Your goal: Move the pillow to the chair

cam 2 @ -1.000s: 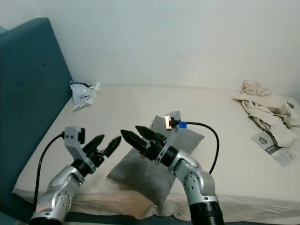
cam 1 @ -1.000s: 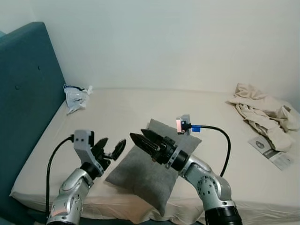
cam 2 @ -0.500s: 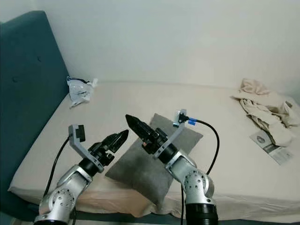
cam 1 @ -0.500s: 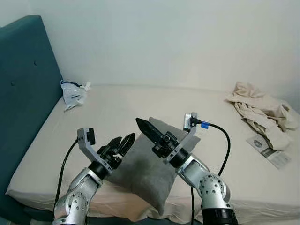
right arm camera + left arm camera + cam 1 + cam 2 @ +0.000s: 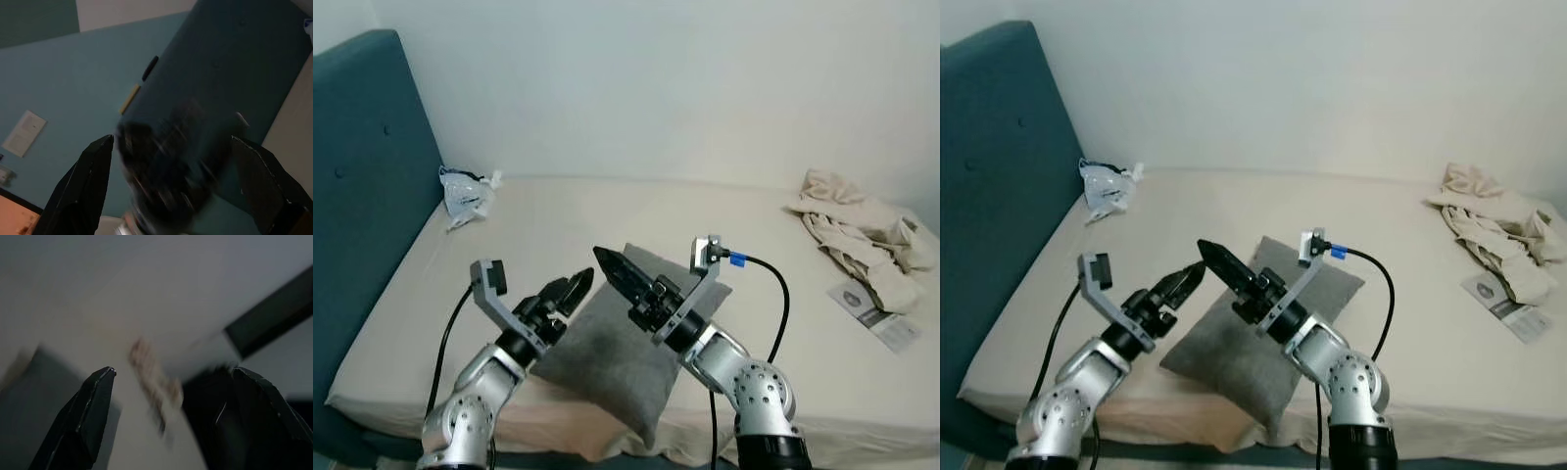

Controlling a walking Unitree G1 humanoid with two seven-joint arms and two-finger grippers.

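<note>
You have both arms raised over the near edge of the bed (image 5: 607,220), and the grey pillow (image 5: 617,357) lies right there in front of you, close to that edge, tilted so one corner points toward the wall at 12 o'clock and another hangs over the mattress edge at 6 o'clock. Your left gripper (image 5: 570,290) hovers at the pillow's 9 o'clock side, just above its left border; in the head views its black fingers look close together, while the left wrist view shows the two fingers (image 5: 93,411) spread apart, so read it as released, holding nothing. Your right gripper (image 5: 619,269) is above the pillow's far half, its fingers pointing toward 10 o'clock, toward the left gripper's tips; the right wrist view shows its fingers (image 5: 85,183) wide apart with nothing between them, and it looks out at the teal headboard (image 5: 367,186) and a blurred dark shape. The headboard stands along the bed's 9 o'clock side. A crumpled plastic bag (image 5: 465,196) lies at the far corner at 10 o'clock beside the headboard. A heap of beige cloth (image 5: 862,240) rests at 2 o'clock, and a printed leaflet (image 5: 881,318) lies just nearer than it, at 3 o'clock.
</note>
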